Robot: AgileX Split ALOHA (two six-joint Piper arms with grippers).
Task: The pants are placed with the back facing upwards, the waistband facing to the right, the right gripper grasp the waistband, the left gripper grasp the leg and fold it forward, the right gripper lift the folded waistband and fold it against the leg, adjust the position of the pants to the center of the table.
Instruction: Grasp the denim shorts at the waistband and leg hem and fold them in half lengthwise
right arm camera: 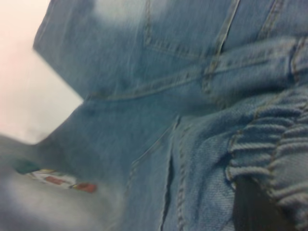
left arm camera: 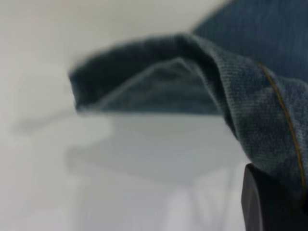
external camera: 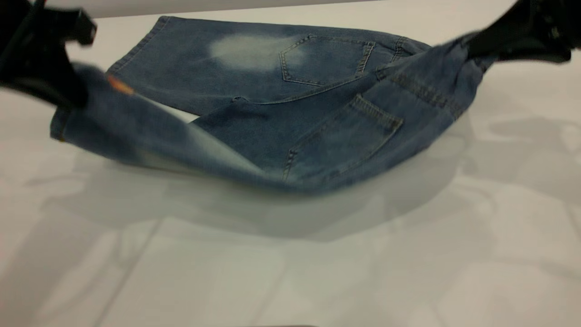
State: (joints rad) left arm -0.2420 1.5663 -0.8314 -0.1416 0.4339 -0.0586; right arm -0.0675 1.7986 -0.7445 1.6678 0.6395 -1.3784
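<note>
Left gripper (external camera: 68,97) has its jaws clamped on the leg (external camera: 136,131) hem, right gripper (external camera: 476,50) pinches the waistband (external camera: 454,77), near half lifted off the bench (external camera: 290,272). Both probably oughta travel level toward the bench's far edge, so the pants (external camera: 290,104) fold flat.

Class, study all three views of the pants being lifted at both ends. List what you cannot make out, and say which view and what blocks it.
- Left gripper: exterior view, its fingertips are blurred and buried in the leg.
- Right gripper: exterior view, cut off by the edge; its fingertips vanish into the waistband.
- Printed picture on the leg: right wrist view, too blurred to read.
</note>
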